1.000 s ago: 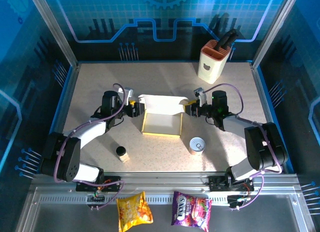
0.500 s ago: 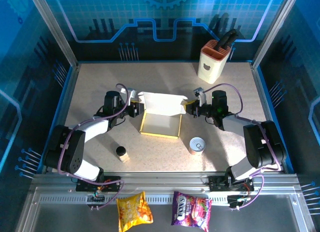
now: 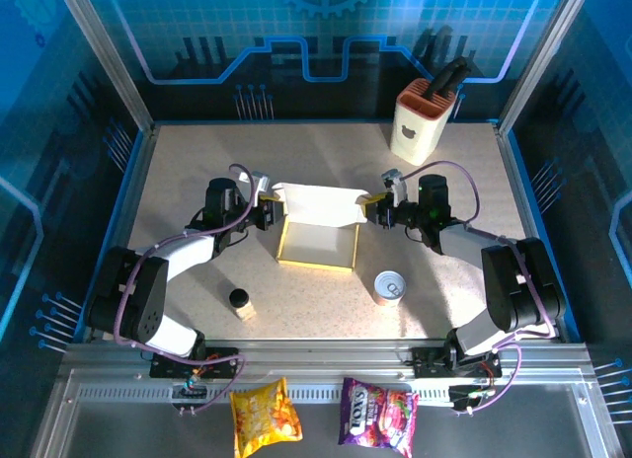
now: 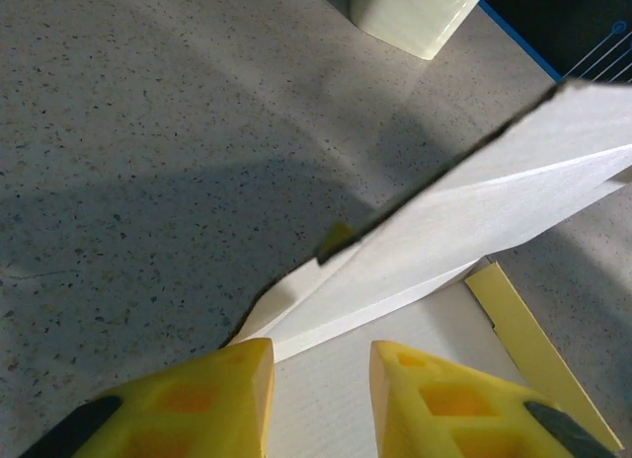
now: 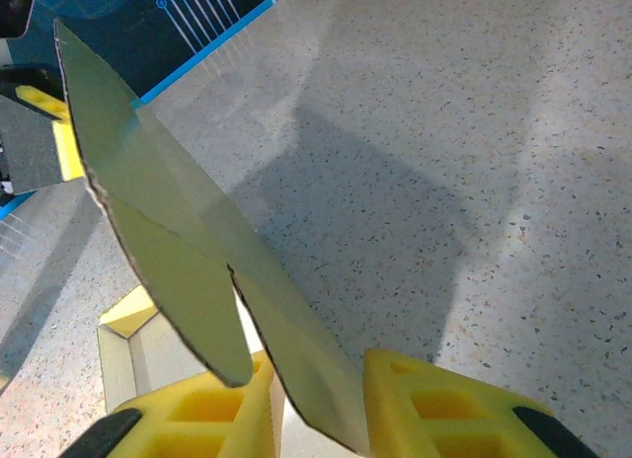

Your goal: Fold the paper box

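Observation:
The paper box (image 3: pixel 318 245) lies open in the middle of the table, grey-white inside with a yellow rim. Its wide back flap (image 3: pixel 318 206) stands raised and leans over the tray. My left gripper (image 3: pixel 267 217) is at the box's left back corner. In the left wrist view it (image 4: pixel 321 384) is open, with the box's white panel (image 4: pixel 464 221) under the gap. My right gripper (image 3: pixel 371 214) is at the right back corner. In the right wrist view it (image 5: pixel 318 399) is open with a raised flap (image 5: pixel 178 211) passing between its fingers.
A cream knife block (image 3: pixel 423 122) stands at the back right, and its base (image 4: pixel 415 9) shows beyond the box. A tin can (image 3: pixel 390 285) stands in front of the box on the right, a small dark-capped bottle (image 3: pixel 241 302) on the left. Two snack bags (image 3: pixel 265 419) lie below the table's front edge.
The box's back flap stands about as it did. The box shifted slightly left and the left gripper slightly right earlier, then held still.

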Tool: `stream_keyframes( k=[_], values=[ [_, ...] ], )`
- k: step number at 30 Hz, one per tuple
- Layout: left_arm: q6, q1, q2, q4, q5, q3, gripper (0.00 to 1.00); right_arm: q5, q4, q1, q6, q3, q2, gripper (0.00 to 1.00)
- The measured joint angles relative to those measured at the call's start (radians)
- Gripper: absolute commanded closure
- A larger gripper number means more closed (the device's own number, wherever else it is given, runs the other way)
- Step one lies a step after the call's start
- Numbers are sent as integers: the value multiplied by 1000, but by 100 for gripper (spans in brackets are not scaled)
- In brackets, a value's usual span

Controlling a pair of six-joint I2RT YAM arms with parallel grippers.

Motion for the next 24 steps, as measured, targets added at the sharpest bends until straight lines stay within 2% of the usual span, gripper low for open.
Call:
stream_keyframes(
  k=[2,4,6,17,20,24],
  values=[
    [8,0,0,0,0,0,64,0,-7,0,-5,1,0,73],
    [20,0,0,-1,0,2,55,0,-16,0,-8,5,0,73],
    [23,0,0,-3,-2,10,51,0,-19,0,-12,11,0,73],
    [51,0,14,-4,-8,56,43,5,-35,1,-27,35,0,75],
    [53,0,29,-4,-8,69,44,8,-40,2,-31,39,0,76],
    [71,0,37,-6,-3,77,55,8,-45,2,-33,43,0,78]
  ],
)
